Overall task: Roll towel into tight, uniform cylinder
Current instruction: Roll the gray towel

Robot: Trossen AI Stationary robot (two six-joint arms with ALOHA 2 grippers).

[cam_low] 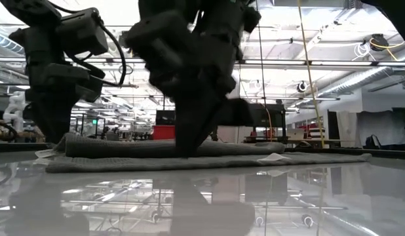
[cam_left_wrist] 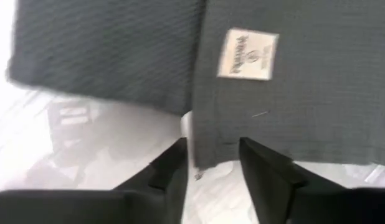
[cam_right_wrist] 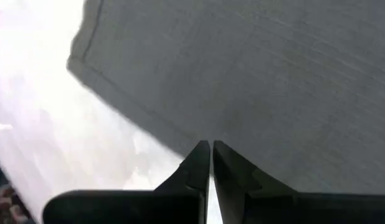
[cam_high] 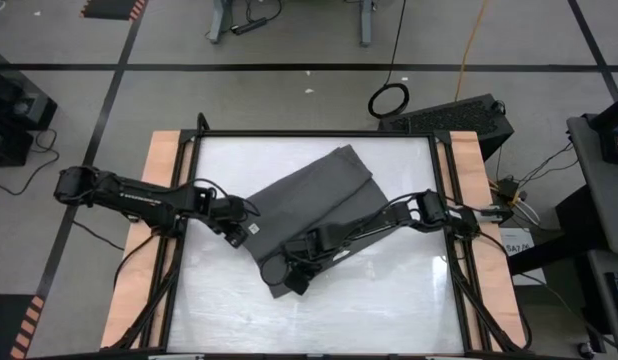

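Note:
The dark grey towel (cam_high: 314, 205) lies folded and flat, slantwise across the middle of the white table. Its white tag (cam_left_wrist: 247, 55) sits near its left corner. My left gripper (cam_high: 239, 232) is low at that corner and open. In the left wrist view (cam_left_wrist: 211, 171) its fingers stand on either side of the corner's edge (cam_left_wrist: 208, 158). My right gripper (cam_high: 292, 278) is shut at the towel's near edge, its fingers pointing down onto the cloth in the low view (cam_low: 186, 151). My right gripper's shut fingertips (cam_right_wrist: 202, 152) meet the towel's near edge (cam_right_wrist: 180, 140), slanting down from the table's right side. The towel lies flat on the table there. I cannot tell whether any cloth is between the fingers.
A black frame (cam_high: 319, 133) borders the white table top, with wooden boards (cam_high: 159, 170) along the left and right sides. Bare table top (cam_high: 319, 325) lies between the towel and the near edge.

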